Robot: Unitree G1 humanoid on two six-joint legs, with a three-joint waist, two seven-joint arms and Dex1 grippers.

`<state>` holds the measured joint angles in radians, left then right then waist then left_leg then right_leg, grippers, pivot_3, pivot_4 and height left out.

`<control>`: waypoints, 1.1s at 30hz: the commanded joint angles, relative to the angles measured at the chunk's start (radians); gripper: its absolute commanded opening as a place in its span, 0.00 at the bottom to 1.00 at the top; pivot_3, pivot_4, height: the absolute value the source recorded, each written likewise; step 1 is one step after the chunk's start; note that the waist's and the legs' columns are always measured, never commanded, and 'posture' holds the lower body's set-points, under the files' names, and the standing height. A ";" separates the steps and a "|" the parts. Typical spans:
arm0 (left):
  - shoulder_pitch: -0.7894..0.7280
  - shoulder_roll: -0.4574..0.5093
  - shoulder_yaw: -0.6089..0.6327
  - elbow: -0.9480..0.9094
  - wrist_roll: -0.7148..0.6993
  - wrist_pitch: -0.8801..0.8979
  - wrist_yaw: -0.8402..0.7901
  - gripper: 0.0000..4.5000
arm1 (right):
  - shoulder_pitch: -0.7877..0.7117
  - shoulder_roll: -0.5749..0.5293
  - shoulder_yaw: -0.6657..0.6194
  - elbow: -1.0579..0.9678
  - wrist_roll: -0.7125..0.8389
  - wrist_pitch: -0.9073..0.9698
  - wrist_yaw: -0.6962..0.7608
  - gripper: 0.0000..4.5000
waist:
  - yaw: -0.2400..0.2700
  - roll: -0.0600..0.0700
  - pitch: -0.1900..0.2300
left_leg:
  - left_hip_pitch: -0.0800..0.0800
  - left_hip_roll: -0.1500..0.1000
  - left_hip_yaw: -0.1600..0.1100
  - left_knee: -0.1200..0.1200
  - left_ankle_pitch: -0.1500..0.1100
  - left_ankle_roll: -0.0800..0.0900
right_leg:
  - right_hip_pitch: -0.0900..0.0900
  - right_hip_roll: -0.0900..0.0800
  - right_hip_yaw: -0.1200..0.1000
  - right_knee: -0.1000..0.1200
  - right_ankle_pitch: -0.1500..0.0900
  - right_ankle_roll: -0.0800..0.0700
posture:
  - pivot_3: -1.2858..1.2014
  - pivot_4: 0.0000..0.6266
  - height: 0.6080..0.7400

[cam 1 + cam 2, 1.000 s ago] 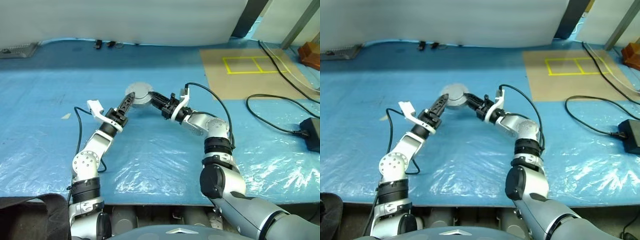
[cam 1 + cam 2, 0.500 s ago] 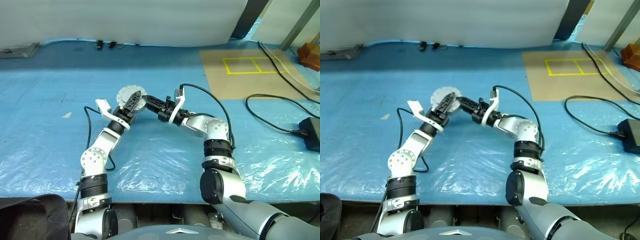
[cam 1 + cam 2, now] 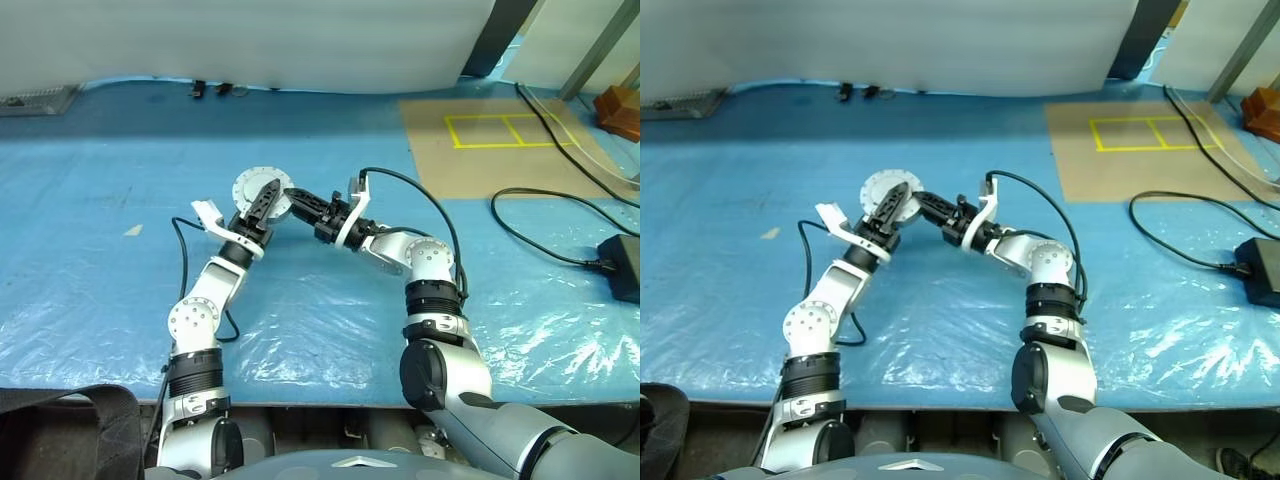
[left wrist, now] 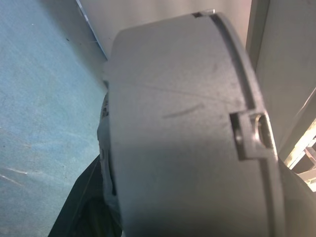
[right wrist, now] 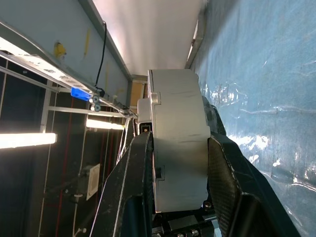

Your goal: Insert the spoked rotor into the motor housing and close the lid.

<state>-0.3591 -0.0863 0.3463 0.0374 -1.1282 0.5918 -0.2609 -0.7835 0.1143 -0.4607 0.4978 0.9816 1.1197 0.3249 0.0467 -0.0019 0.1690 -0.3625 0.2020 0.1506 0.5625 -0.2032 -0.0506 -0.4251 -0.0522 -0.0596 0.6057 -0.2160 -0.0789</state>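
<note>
Here both grippers clamp the motor housing [image 3: 262, 188] edgewise above the table [image 3: 90, 220]

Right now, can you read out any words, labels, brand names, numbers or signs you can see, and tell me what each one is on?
No readable words or numbers.
Yellow taped rectangle outline, split into two boxes, on the brown cardboard sheet: a marking, no text.
Small blue tag on a background frame rail: too small to read.
Small white plate on a dark background frame: too blurred to read.
Round silver-grey metal motor housing: no marking to read.
</note>
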 commanded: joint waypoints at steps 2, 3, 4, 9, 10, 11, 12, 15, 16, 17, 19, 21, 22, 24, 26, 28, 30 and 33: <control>-0.010 0.018 -0.013 -0.042 0.043 -0.039 -0.002 0.58 | -0.021 0.017 -0.020 -0.023 0.028 -0.062 -0.010 0.25 | 0.000 0.000 0.000 | 0.000 0.000 0.000 0.000 0.000 0.000 | 0.000 0.000 0.000 0.000 0.000 0.000 | 0.52 0.24 1.00; -0.009 0.022 -0.024 -0.043 0.054 -0.041 -0.007 0.58 | -0.022 0.016 -0.020 -0.019 0.025 -0.069 -0.012 0.25 | 0.000 0.000 0.000 | 0.000 0.000 0.000 0.000 0.000 0.000 | 0.000 0.000 0.000 0.000 0.000 0.000 | 0.52 0.24 1.00; -0.007 0.025 -0.031 -0.043 0.061 -0.043 -0.010 0.58 | -0.022 0.016 -0.019 -0.016 0.022 -0.078 -0.015 0.25 | 0.000 0.000 0.000 | 0.000 0.000 0.000 0.000 0.000 0.000 | 0.000 0.000 0.000 0.000 0.000 0.000 | 0.52 0.24 1.00; -0.006 0.021 -0.026 -0.036 0.054 -0.061 -0.006 0.58 | -0.022 0.008 0.001 -0.011 -0.013 -0.136 -0.021 0.42 | 0.000 0.000 0.000 | 0.000 0.000 0.000 0.000 0.000 0.000 | 0.000 0.000 0.000 0.000 0.000 0.000 | 0.52 0.24 1.00; -0.009 0.017 -0.017 -0.033 0.047 -0.067 -0.004 0.58 | -0.026 0.006 -0.002 -0.002 -0.011 -0.147 -0.028 0.48 | 0.001 0.000 0.000 | 0.000 0.000 0.000 0.000 0.000 0.000 | 0.000 0.000 0.000 0.000 0.000 0.000 | 0.52 0.24 1.00; -0.012 0.014 -0.011 -0.031 0.040 -0.069 -0.003 0.58 | -0.028 0.003 0.001 0.003 -0.015 -0.157 -0.031 0.55 | 0.000 0.000 0.000 | 0.000 0.000 0.000 0.000 0.000 0.000 | 0.000 0.000 0.000 0.000 0.000 0.000 | 0.52 0.24 1.00; -0.014 0.013 -0.007 -0.030 0.037 -0.069 -0.004 0.58 | -0.029 0.000 0.004 0.008 -0.021 -0.169 -0.036 0.63 | -0.001 -0.001 0.000 | 0.000 0.000 0.000 0.000 0.000 0.000 | 0.000 0.000 0.000 0.000 0.000 0.000 | 0.52 0.24 1.00; -0.031 -0.009 0.028 -0.018 0.009 -0.093 0.011 0.58 | -0.030 -0.002 0.008 0.019 -0.049 -0.228 -0.051 0.77 | 0.000 -0.001 0.000 | 0.000 0.000 0.000 0.001 0.000 0.000 | 0.000 0.000 0.000 0.000 0.000 0.000 | 0.52 0.24 1.00; -0.041 -0.018 0.048 -0.010 -0.004 -0.108 0.021 0.58 | -0.031 -0.004 0.012 0.025 -0.064 -0.252 -0.056 0.77 | 0.000 -0.001 0.000 | 0.000 0.000 0.000 0.001 0.000 0.000 | 0.000 0.000 0.000 0.000 0.000 0.000 | 0.52 0.24 1.00; -0.051 -0.023 0.065 -0.001 -0.008 -0.124 0.025 0.58 | -0.032 -0.004 0.010 0.034 -0.072 -0.273 -0.061 0.77 | 0.000 -0.001 0.001 | 0.000 0.000 0.000 0.001 0.000 0.000 | 0.000 0.000 0.000 0.000 0.000 0.000 | 0.52 0.24 1.00; -0.076 -0.019 0.098 0.035 0.009 -0.175 0.033 0.58 | -0.034 -0.007 0.010 0.042 -0.086 -0.303 -0.063 0.77 | 0.000 -0.002 0.001 | 0.000 0.000 0.000 0.001 0.000 0.000 | 0.000 0.000 0.000 0.000 0.000 0.000 | 0.52 0.24 1.00; -0.124 -0.003 0.159 0.113 0.020 -0.251 0.052 0.58 | -0.031 -0.020 0.036 0.034 -0.110 -0.312 -0.045 0.77 | -0.002 -0.002 0.001 | 0.000 0.000 0.000 0.001 0.000 0.000 | 0.000 0.000 0.000 0.001 0.000 0.000 | 0.52 0.24 1.00; -0.151 0.013 0.191 0.166 0.021 -0.283 0.056 0.58 | -0.031 -0.023 0.044 0.032 -0.115 -0.309 -0.038 0.77 | -0.003 -0.003 0.002 | 0.000 -0.002 0.000 0.001 0.000 0.000 | 0.000 0.000 0.000 0.001 0.000 0.000 | 0.52 0.24 1.00; -0.206 0.062 0.246 0.292 0.045 -0.356 0.051 0.58 | -0.027 -0.027 0.066 0.020 -0.128 -0.305 -0.023 0.77 | -0.005 -0.003 0.002 | 0.000 -0.003 0.000 0.001 0.001 0.002 | 0.000 0.000 0.000 0.001 0.000 0.000 | 0.52 0.24 1.00; -0.265 0.120 0.308 0.441 0.053 -0.430 0.042 0.58 | -0.026 -0.028 0.082 0.009 -0.138 -0.305 -0.013 0.77 | -0.006 -0.003 0.002 | 0.000 -0.003 -0.001 0.001 0.002 0.003 | 0.000 0.001 0.000 0.001 0.000 0.000 | 0.52 0.24 1.00; -0.320 0.185 0.367 0.596 0.054 -0.493 0.021 0.58 | -0.026 -0.027 0.088 0.002 -0.139 -0.303 -0.007 0.77 | -0.004 -0.003 0.002 | 0.001 -0.004 -0.002 0.001 0.002 0.003 | 0.000 0.001 0.000 0.000 0.000 0.001 | 0.52 0.24 1.00; -0.364 0.244 0.403 0.738 0.072 -0.546 -0.006 0.58 | -0.026 -0.025 0.092 -0.003 -0.141 -0.301 -0.003 0.77 | -0.002 -0.005 0.003 | 0.002 -0.004 -0.002 0.002 0.002 0.003 | 0.000 0.001 0.000 0.000 0.001 0.001 | 0.52 0.24 1.00; -0.410 0.304 0.439 0.893 0.092 -0.607 -0.044 0.58 | -0.023 -0.023 0.096 -0.011 -0.142 -0.298 0.001 0.77 | 0.007 -0.009 0.004 | 0.002 -0.004 -0.003 0.002 0.002 0.003 | 0.000 0.001 -0.001 0.000 0.001 0.001 | 0.52 0.24 1.00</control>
<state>-0.7334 0.1905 0.7662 0.8978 -1.0508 0.0260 -0.2660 -0.7957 0.0852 -0.3782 0.5318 0.8276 0.8188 0.3101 0.0537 -0.0106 0.1730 -0.3605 0.1979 0.1474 0.5647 -0.2014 -0.0476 -0.4253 -0.0518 -0.0612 0.6060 -0.2152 -0.0777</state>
